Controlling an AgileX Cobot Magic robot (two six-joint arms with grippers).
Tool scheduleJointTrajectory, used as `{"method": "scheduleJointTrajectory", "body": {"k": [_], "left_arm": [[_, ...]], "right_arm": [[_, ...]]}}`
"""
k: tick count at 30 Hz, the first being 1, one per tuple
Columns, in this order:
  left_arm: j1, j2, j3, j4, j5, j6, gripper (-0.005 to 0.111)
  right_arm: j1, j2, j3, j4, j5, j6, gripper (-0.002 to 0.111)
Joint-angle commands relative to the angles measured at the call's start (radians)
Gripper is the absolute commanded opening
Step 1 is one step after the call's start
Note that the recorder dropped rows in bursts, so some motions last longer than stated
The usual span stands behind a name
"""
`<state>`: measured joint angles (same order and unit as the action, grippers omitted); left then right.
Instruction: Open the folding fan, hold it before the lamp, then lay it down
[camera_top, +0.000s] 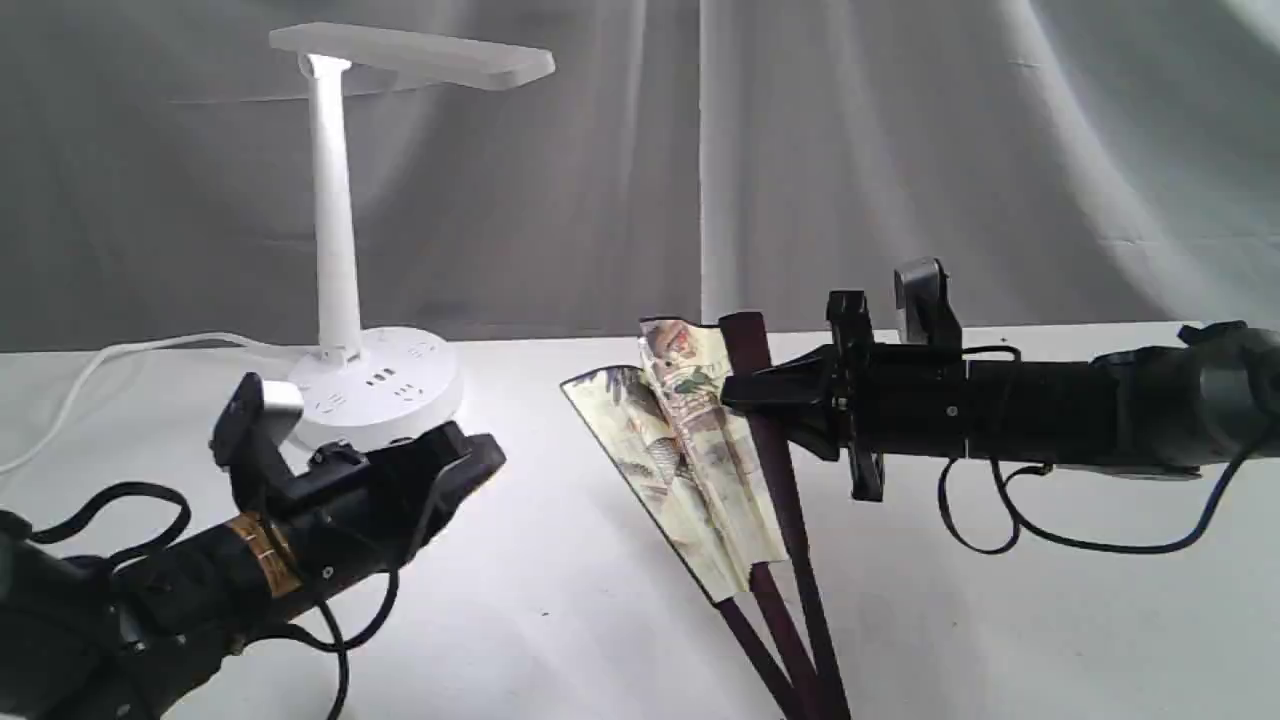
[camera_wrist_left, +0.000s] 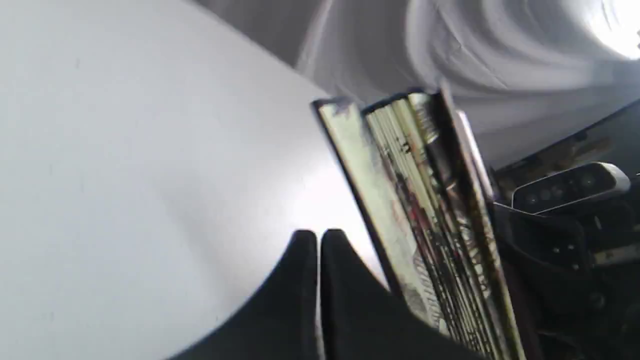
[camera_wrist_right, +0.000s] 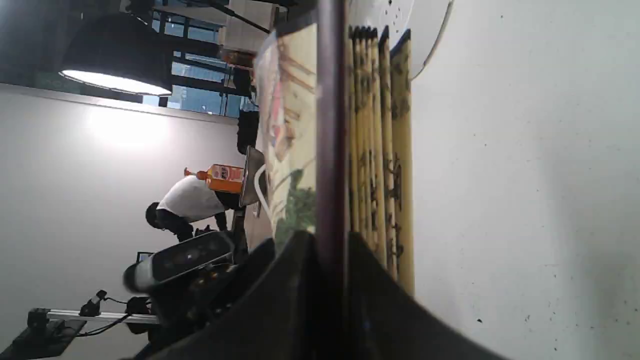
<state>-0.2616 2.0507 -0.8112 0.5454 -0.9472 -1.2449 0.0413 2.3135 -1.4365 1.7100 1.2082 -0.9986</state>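
Observation:
The folding fan (camera_top: 680, 450) stands tilted at mid-table, only partly spread, with its pivot end at the front edge. My right gripper (camera_top: 738, 390) is shut on its dark maroon guard (camera_wrist_right: 330, 150), and the cream pleats (camera_wrist_right: 381, 150) lie bunched beside that guard. To the left, my left gripper (camera_top: 492, 452) is shut on nothing and hangs a short way from the fan (camera_wrist_left: 425, 210); its fingers (camera_wrist_left: 300, 255) press together. The white lamp (camera_top: 335, 230) stands at the back left, behind the left gripper, with its head unlit.
The lamp's white cord (camera_top: 100, 365) trails off to the left. A grey curtain (camera_top: 900, 150) hangs behind the white table (camera_top: 560, 600). A black cable (camera_top: 1000, 530) loops under the right arm. The lamp's round base (camera_wrist_right: 425, 30) shows past the left gripper.

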Motion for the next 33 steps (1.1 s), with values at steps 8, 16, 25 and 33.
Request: {"method": "scheduleJointTrajectory", "body": {"k": [8, 16, 25, 33], "left_arm": [[0.063, 0.085, -0.167, 0.377, 0.073, -0.511, 0.032], [0.048, 0.107, -0.241, 0.377, -0.1, -0.51, 0.069], [-0.041, 0.205, -0.31, 0.271, -0.076, -0.508, 0.068], [-0.045, 0.259, -0.384, 0.216, -0.074, -0.508, 0.068]], "right_arm": [[-0.002, -0.018, 0.003, 0.019, 0.013, -0.012, 0.0], [-0.002, -0.018, 0.003, 0.022, 0.013, -0.014, 0.0], [-0.002, -0.018, 0.003, 0.023, 0.013, -0.014, 0.0], [-0.002, -0.018, 0.003, 0.021, 0.013, -0.014, 0.0]]}}
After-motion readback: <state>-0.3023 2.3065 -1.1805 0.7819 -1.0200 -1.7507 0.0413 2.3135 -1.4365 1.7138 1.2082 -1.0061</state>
